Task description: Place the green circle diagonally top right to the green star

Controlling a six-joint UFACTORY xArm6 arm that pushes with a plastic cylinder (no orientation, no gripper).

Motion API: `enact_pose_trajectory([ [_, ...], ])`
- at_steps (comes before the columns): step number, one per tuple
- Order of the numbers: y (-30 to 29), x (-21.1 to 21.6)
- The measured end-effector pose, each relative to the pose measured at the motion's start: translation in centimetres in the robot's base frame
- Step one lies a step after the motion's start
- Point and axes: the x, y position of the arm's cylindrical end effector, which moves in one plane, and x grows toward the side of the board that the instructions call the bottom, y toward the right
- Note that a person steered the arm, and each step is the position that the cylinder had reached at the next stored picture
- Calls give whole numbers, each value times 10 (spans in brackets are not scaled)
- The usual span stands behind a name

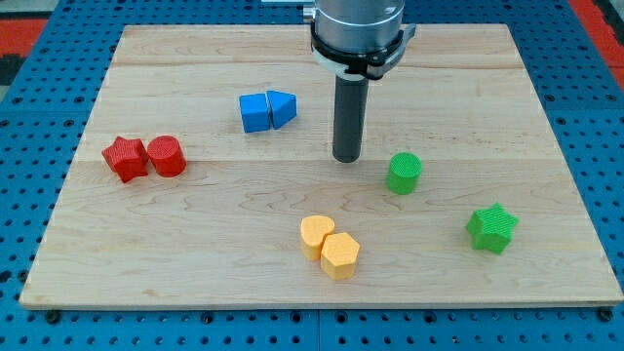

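The green circle (404,173) is a short green cylinder standing right of the board's middle. The green star (491,228) lies lower and further to the view's right, near the board's right edge. The circle is up and to the left of the star. My tip (347,158) rests on the board just left of the green circle and slightly above it, with a small gap between them. The rod hangs from the arm's grey head at the view's top.
Two blue blocks (266,110) touch each other left of the rod. A red star (125,158) and a red cylinder (167,156) sit side by side at the left. Two yellow blocks (330,247) touch near the bottom middle. The wooden board (195,263) lies on a blue grid.
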Motion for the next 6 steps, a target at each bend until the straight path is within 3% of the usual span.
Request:
enact_pose_trajectory([
  [1,-1,22],
  [3,61,-7],
  [4,129,37],
  [6,120,13],
])
